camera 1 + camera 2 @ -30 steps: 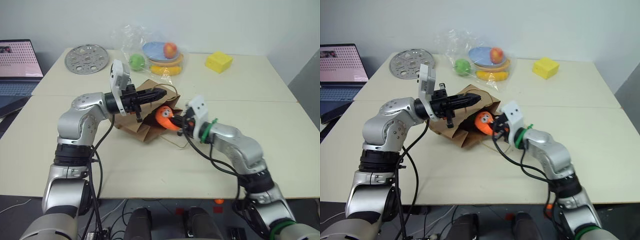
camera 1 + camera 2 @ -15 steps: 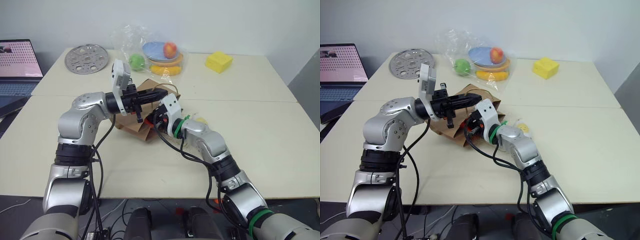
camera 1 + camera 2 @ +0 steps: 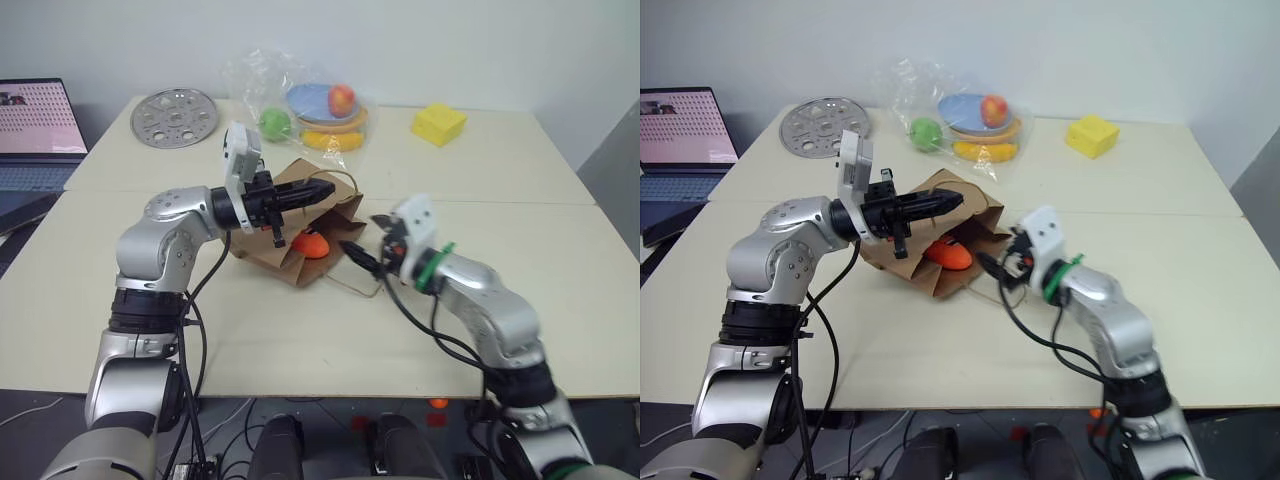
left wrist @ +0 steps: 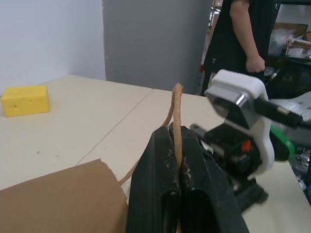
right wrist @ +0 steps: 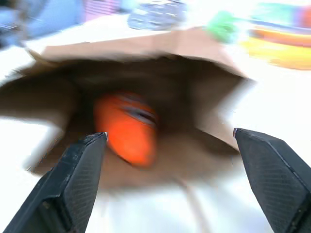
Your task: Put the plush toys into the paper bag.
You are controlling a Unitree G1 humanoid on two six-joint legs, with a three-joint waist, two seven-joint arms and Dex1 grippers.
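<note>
The left gripper (image 3: 322, 189) is closed tight on the thin twisted handle (image 4: 177, 104) of the paper bag (image 3: 290, 225), and in the left wrist view the handle runs up between its two black fingers (image 4: 160, 165), which press together on it. This gripper points level toward the robot's right and holds the upper edge of the bag raised, so the mouth of the bag stands open toward the right arm. The right gripper (image 3: 368, 248) is just outside this mouth, with its fingers wide apart and nothing between them; in the right wrist view its two fingers (image 5: 77, 170) stand at both sides of the opening. The orange carrot toy (image 3: 311, 244) lies inside the bag, on the lower wall close to the mouth, and it touches neither gripper. The bag lies on its side on the cream table (image 3: 250, 320), near the middle. I cannot make out the white plush toy with certainty. At the far side of the table are a clear plastic bag with fruits (image 3: 300, 105), a round metal plate with holes (image 3: 180, 118) and a yellow block (image 3: 438, 124). A laptop (image 3: 38, 125) stands at the far left edge. A person in dark clothes (image 4: 245, 39) stands beyond the table in the left wrist view.
</note>
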